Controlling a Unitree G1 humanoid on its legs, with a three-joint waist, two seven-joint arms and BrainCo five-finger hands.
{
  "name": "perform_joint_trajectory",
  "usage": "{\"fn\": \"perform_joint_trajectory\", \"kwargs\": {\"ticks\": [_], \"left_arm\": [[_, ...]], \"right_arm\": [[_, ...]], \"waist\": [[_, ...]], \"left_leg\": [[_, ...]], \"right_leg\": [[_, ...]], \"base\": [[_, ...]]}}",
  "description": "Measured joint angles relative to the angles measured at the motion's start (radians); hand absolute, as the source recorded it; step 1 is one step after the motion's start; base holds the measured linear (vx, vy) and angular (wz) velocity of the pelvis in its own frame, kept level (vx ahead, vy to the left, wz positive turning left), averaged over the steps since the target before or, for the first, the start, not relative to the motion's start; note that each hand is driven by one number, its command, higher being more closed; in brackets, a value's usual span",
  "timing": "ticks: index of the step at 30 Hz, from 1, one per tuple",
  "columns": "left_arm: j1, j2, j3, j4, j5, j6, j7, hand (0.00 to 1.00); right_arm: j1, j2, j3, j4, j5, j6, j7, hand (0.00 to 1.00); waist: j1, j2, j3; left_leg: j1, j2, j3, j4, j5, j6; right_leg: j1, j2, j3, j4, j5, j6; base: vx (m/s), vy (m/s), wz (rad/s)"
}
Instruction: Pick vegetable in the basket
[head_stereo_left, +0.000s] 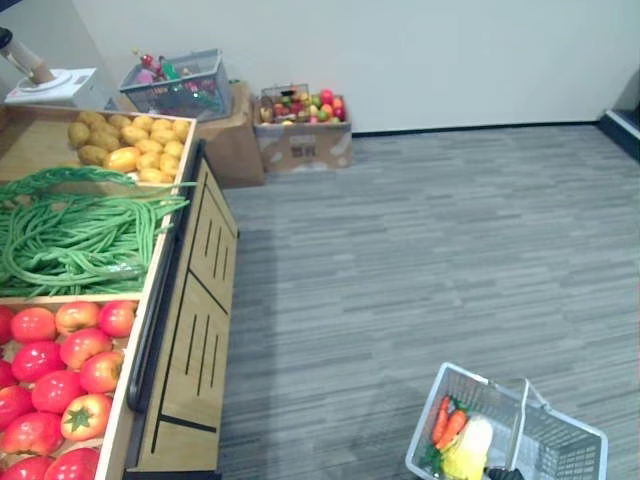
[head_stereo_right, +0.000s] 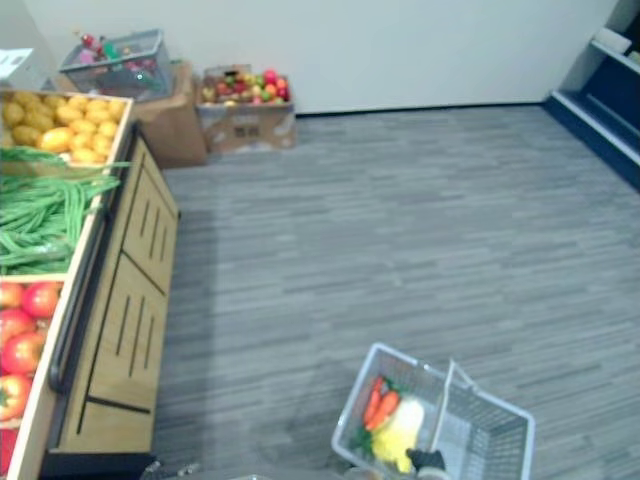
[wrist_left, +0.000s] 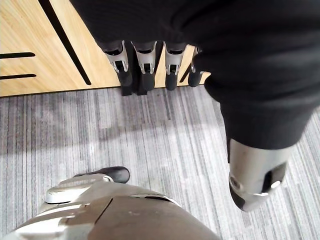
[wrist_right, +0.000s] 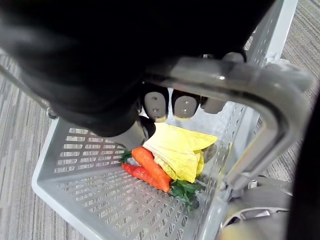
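Right hand (wrist_right: 165, 105) has its fingers curled round the handle (wrist_right: 240, 85) of the grey basket (head_stereo_left: 560, 440), which hangs well apart from the wooden stand (head_stereo_left: 195, 350), out in front of it. Carrots (wrist_right: 150, 167) and a yellow leafy vegetable (wrist_right: 182, 152) already lie inside. Left hand (wrist_left: 145, 62) hangs with fingers straight and relaxed, holding nothing, near the stand's front panel and below its top. On the stand's top lie tomatoes (head_stereo_left: 60, 360), green beans (head_stereo_left: 70, 235) and potatoes (head_stereo_left: 130, 145). A tomato looks smooth, round and probably easy to bruise, so a gentle wrap round its middle should suit. The beans seem light and limp, best gathered as a bunch at mid-length.
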Motion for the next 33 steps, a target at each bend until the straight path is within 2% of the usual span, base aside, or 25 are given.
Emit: {"fn": "perform_joint_trajectory", "kwargs": {"ticks": [10, 33], "left_arm": [[0.005, 0.01, -0.031, 0.028, -0.027, -0.008, -0.014, 0.0], [0.022, -0.004, 0.012, 0.038, -0.029, -0.008, -0.027, 0.0]], "right_arm": [[0.008, 0.002, 0.008, 0.001, -0.001, 0.011, 0.0, 1.0], [0.027, -0.001, 0.054, 0.002, 0.011, 0.008, 0.001, 1.0]], "waist": [[0.0, -0.001, -0.021], [0.0, 0.015, -0.047]], "left_leg": [[0.019, -0.013, 0.004, -0.001, -0.001, 0.0], [0.018, 0.001, -0.001, -0.011, 0.0, 0.001]], "right_leg": [[0.017, -0.016, 0.005, -0.01, 0.013, 0.001], [0.019, 0.009, 0.004, -0.029, 0.014, 0.003]], "base": [[-0.01, -0.018, -0.02], [-0.01, -0.049, -0.01]]}}
